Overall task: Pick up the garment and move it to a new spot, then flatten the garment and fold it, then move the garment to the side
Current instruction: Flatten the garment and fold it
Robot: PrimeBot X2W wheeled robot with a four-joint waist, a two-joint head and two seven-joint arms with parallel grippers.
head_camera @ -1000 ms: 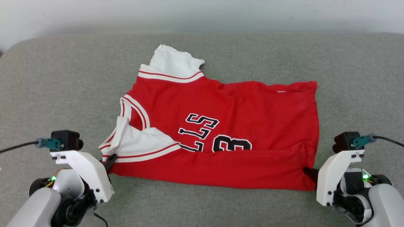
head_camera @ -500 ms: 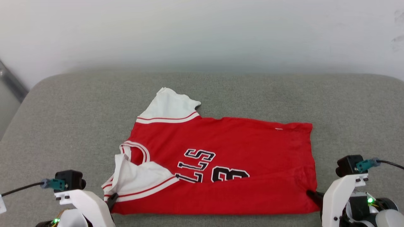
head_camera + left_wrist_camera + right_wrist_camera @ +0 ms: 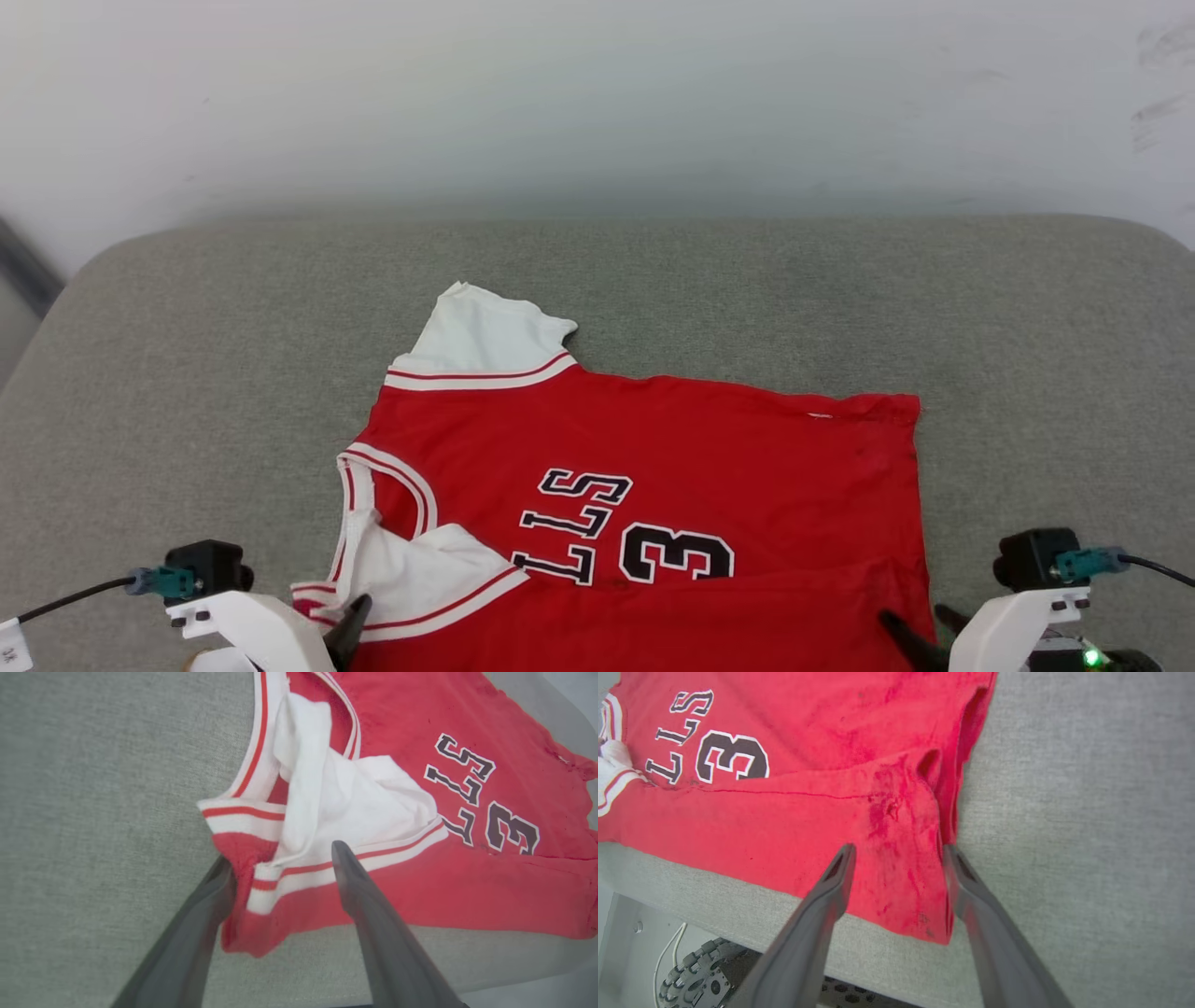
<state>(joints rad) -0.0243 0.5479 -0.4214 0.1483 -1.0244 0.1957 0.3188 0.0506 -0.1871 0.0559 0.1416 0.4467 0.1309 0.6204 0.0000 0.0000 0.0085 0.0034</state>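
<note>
The garment (image 3: 653, 448) lies front side up on the grey padded bench (image 3: 187, 373), close to the front edge. Its long way runs from side to side. The neck end is by the left hand (image 3: 281, 855) and the bottom hem is by the right hand (image 3: 899, 848). The shirt spreads out in front of both hands, away from the robot. Each hand is at one near corner, so neither is nearer than the other. The near long edge is folded up in a strip that covers the bottom of the number. A white sleeve (image 3: 345, 798) is tucked over the chest on the left. The left hand reaches in low with its two fingers apart. One finger is on the grey cloth just beside the shoulder corner and the other is over the striped trim. The right hand also has its fingers apart. One is over the red cloth and the other is right at the hem's side edge. Neither hand is pinching anything. I think both hands should move off their corners now, the left one to the far white sleeve.
</note>
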